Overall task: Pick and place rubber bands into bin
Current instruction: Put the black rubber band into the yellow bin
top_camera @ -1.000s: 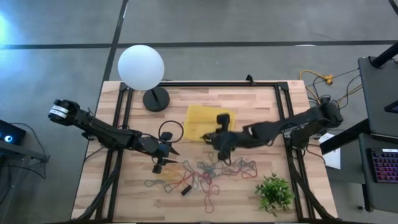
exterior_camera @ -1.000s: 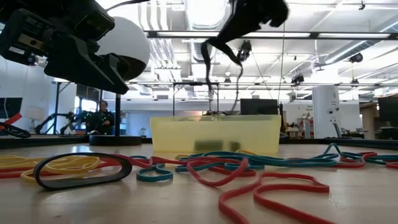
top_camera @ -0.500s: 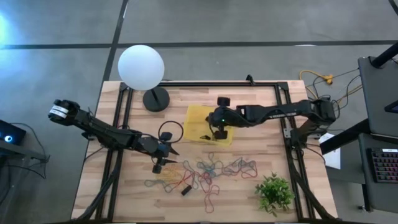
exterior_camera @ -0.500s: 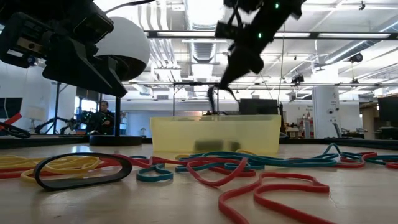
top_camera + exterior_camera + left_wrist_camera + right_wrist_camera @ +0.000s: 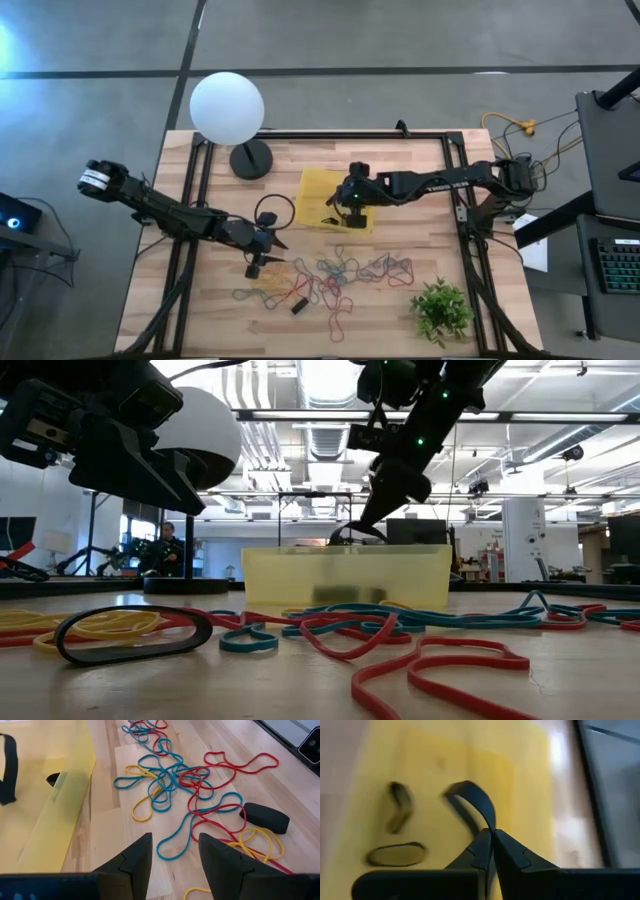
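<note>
Black rubber band point(image 5: 471, 800) pinched at right gripper point(image 5: 491, 841) tips, above bin point(image 5: 530, 795).

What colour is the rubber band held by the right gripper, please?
Black, best seen in the right wrist view.

Wooden table point(image 5: 420, 170) with black frame rails. Resting directly on it: yellow bin point(image 5: 320, 190), lamp point(image 5: 240, 140) base, plant point(image 5: 441, 310), small black block point(image 5: 298, 306), and loose rubber bands point(image 5: 335, 278) spread between bin and near edge.
</note>
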